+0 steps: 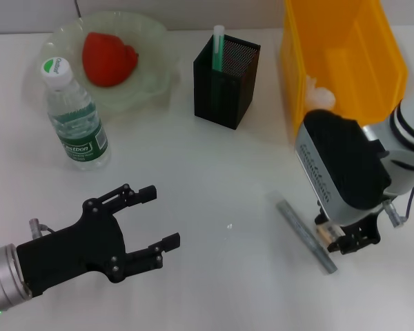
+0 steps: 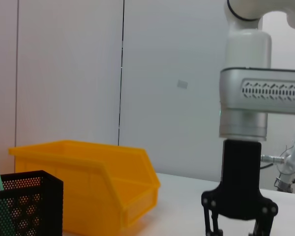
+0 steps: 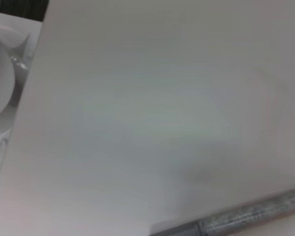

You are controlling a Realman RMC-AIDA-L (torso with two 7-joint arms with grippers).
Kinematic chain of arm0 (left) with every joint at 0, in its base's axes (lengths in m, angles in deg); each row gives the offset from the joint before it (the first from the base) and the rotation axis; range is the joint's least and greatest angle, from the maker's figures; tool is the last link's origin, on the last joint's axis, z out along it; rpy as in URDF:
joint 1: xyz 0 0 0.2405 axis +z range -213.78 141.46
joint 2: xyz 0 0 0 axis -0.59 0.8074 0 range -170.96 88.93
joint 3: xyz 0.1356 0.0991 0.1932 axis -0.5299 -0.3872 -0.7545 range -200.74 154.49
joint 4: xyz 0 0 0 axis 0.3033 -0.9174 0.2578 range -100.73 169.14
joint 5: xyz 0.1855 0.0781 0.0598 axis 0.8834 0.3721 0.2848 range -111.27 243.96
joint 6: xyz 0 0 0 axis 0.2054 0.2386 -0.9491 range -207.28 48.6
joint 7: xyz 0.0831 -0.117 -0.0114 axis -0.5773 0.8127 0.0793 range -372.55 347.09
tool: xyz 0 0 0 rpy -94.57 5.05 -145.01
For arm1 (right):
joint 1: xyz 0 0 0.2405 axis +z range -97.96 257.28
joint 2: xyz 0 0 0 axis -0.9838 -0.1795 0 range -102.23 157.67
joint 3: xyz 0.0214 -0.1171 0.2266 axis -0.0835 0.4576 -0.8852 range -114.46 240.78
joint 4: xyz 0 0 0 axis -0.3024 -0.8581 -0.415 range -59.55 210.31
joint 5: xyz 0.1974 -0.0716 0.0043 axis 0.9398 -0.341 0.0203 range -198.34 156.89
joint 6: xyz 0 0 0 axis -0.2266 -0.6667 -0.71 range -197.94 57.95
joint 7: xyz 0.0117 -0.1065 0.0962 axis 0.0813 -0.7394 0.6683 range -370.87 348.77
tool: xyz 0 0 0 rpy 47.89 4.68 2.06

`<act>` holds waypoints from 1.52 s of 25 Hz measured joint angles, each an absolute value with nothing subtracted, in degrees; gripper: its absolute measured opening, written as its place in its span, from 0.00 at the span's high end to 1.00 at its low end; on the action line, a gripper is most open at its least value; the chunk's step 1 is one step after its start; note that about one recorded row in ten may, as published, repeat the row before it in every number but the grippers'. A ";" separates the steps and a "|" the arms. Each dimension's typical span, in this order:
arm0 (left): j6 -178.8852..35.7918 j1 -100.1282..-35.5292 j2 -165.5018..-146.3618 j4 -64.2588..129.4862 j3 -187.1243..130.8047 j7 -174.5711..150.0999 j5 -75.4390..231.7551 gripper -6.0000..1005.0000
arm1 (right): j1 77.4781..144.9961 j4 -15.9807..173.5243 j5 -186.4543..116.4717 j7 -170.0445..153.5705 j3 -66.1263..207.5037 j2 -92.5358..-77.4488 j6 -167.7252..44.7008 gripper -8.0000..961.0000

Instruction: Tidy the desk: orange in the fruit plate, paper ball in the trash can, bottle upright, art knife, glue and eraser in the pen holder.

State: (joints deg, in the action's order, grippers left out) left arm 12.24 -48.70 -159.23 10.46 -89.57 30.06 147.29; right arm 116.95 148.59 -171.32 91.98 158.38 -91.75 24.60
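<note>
The left gripper (image 1: 155, 219) lies low at the near edge of the desk (image 1: 214, 172), its black fingers (image 1: 141, 194) spread wide apart with nothing between them, pointing toward the middle of the table. The right gripper (image 1: 350, 238) hangs nearly straight down on the other side, its silver and black wrist above it. Its fingertips sit at the table surface, drawn in around a small beige piece that looks like the eraser (image 1: 325, 236); whether they actually pinch it cannot be told. Touching or just beside those fingertips, on the side toward the left gripper, lies the art knife (image 1: 306, 234), a slim grey speckled stick lying flat and slanted on the desk; it shows again in the right wrist view (image 3: 246, 216).

Beyond the left gripper's fingers stands the bottle (image 1: 74, 118), upright, clear with a green label and a white cap. Just behind it sits the fruit plate (image 1: 155, 65), pale green with a ruffled rim, and the red-orange, lumpy orange (image 1: 107, 58) rests inside it.

Farther out, between the two grippers, stands the pen holder (image 1: 226, 79), a black mesh cup with a green and white stick-shaped item (image 1: 217, 47) upright in it. Beyond the right gripper sits the yellow trash can (image 1: 359, 48), with the white paper ball (image 1: 319, 93) inside, just past the wrist.
</note>
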 joint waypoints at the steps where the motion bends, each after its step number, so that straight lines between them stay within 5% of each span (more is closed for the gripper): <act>1: 12.24 -48.70 -159.23 10.41 -89.57 30.04 147.29 0.19 | 116.84 149.51 -171.42 92.88 157.99 -91.70 25.01 0.55; 9: 12.25 -48.97 -159.32 10.28 -89.79 29.77 147.30 0.19 | 116.35 160.68 -171.26 102.80 146.81 -91.79 23.45 0.56; 17: 12.20 -49.18 -159.31 10.28 -89.89 29.48 147.29 0.19 | 115.21 162.79 -167.70 120.42 143.57 -91.72 -0.47 0.56; 38: 11.44 -49.24 -159.32 10.26 -89.98 28.69 147.29 0.19 | 128.16 135.44 -161.92 124.66 144.41 -91.88 -13.82 0.54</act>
State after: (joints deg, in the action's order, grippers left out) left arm 11.44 -49.24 -159.32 10.26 -89.98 28.69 147.29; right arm 128.16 135.44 -161.92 124.66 144.41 -91.88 -13.82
